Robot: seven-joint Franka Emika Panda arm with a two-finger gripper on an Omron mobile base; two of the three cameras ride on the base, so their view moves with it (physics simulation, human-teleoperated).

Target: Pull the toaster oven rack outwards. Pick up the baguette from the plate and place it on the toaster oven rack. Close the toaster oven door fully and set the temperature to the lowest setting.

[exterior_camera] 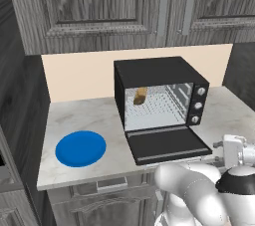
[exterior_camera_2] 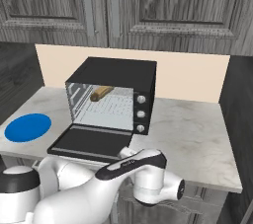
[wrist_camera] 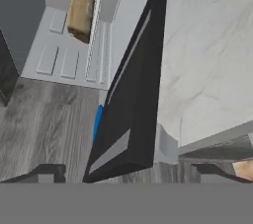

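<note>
One toaster oven (exterior_camera: 159,93), door (exterior_camera: 167,145) down; one tan baguette (exterior_camera: 140,95) inside; one blue plate (exterior_camera: 80,148) at 9 o'clock; jaws spread wide, empty.

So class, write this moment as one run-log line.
baguette: inside toaster oven on rack | toaster oven door: open, flat | plate: bare, left of oven | tool: open, holding nothing, near door edge

I'm looking at my arm (exterior_camera_2: 99,188): glossy white rounded shells are catching soft grey shading, with dark, nearly black bands showing at the joints. A boxy white block is showing in the left base view.
</note>
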